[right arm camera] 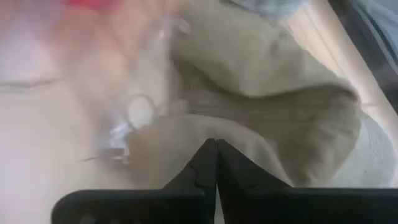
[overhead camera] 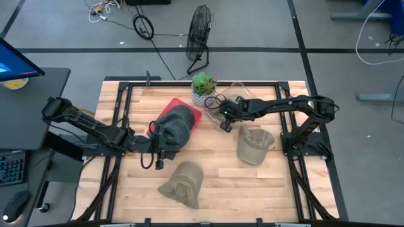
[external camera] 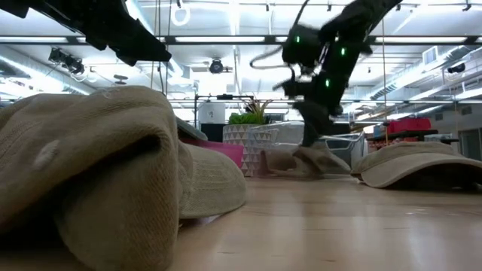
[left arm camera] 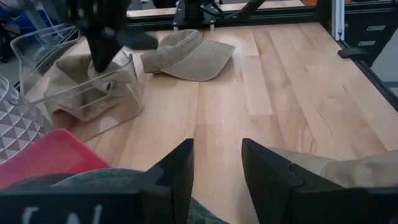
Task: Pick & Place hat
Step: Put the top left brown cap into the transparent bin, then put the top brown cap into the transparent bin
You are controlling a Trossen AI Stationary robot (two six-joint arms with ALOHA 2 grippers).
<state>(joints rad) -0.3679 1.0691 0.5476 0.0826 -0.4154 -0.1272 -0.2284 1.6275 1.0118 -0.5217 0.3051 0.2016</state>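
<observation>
A dark grey-green hat (overhead camera: pixel 175 125) lies partly on a red mat (overhead camera: pixel 192 108). My left gripper (overhead camera: pixel 161 144) is open at the hat's near-left edge; the hat shows under its fingers in the left wrist view (left arm camera: pixel 93 180). My right gripper (overhead camera: pixel 225 123) reaches down into a clear plastic container (left arm camera: pixel 37 46) and is shut at a tan hat (left arm camera: pixel 74 93) inside it. A second tan hat (overhead camera: pixel 254 145) and a third (overhead camera: pixel 183 183) lie on the table. My right gripper comes from above, pointing down, and its shut fingertips (right arm camera: pixel 211 152) meet at the tan hat's cloth (right arm camera: pixel 186 134). The view is blurred, so whether they hold any of it, and if so which part and how many layers, cannot be told. The hat rests in the container.
A potted plant (overhead camera: pixel 203 85) stands at the far edge beside the container. The table's metal frame (overhead camera: pixel 293 135) runs along the right side. Bare wood (overhead camera: pixel 221 170) lies between the two loose tan hats.
</observation>
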